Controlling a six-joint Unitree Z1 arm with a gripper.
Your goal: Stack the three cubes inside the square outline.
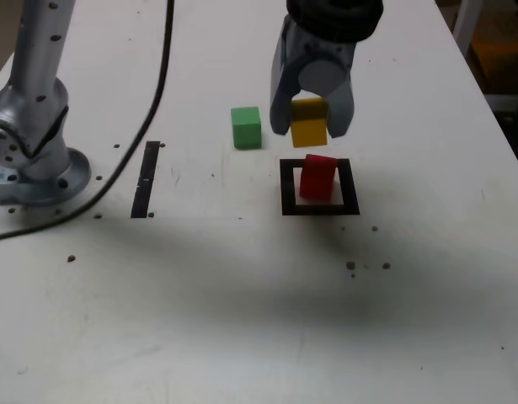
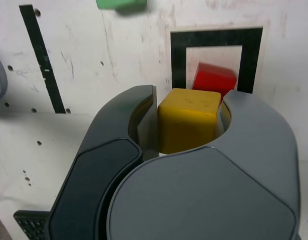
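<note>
With the gripper closed on the yellow cube, we should carry it level over the red cube, which sits inside the square outline slightly turned to its sides, and align the lower faces before descending. We should lower slowly, stop at first contact without pressing, and open the jaws evenly so that neither finger drags the stack. We leave the green cube, outside the outline on the white table, for the last placement.
</note>
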